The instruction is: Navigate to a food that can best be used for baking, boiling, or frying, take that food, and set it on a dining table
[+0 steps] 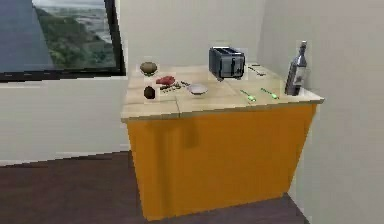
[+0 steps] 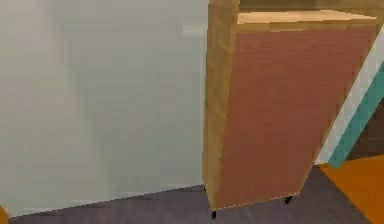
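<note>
**Counter dead ahead, brown food on its left edge**

Forward view first: you're facing an orange counter with a pale wooden top, standing on a dark wood floor against a white wall. Look at the top's left side. There's a small brown oval food, potato-like in shape and colour, lying near the back left corner. Just in front of it sits a dark oval thing, and just to its right a red item. Next along is a small white dish. A silver toaster stands at the back middle, and a dark bottle stands upright at the far right edge. Two green-handled utensils lie to the left of the bottle. A window with a hillside view takes the upper left.

Now the arm side view: you've got a tall wooden cabinet with a reddish-brown panel, on short dark legs, beside a pale wall. There's an orange patch low on the right.

The gripper's state: you cannot tell from these views.
</note>
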{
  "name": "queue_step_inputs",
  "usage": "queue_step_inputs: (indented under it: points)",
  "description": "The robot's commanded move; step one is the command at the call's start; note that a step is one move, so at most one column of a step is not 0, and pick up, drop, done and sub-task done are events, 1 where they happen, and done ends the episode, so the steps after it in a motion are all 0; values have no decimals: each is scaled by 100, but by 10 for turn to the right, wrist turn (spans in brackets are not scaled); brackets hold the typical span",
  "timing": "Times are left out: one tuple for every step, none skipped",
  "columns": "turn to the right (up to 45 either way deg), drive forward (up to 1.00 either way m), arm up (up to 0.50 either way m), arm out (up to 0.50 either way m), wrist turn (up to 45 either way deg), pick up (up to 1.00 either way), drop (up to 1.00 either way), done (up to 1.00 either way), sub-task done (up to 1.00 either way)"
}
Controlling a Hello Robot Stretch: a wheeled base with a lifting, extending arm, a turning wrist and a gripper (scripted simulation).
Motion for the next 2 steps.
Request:
queue_step_inputs:
  points:
    - [-450, 0, 0, 0, 0, 0, 0, 0, 0]
    - [-450, 0, 0, 0, 0, 0, 0, 0, 0]
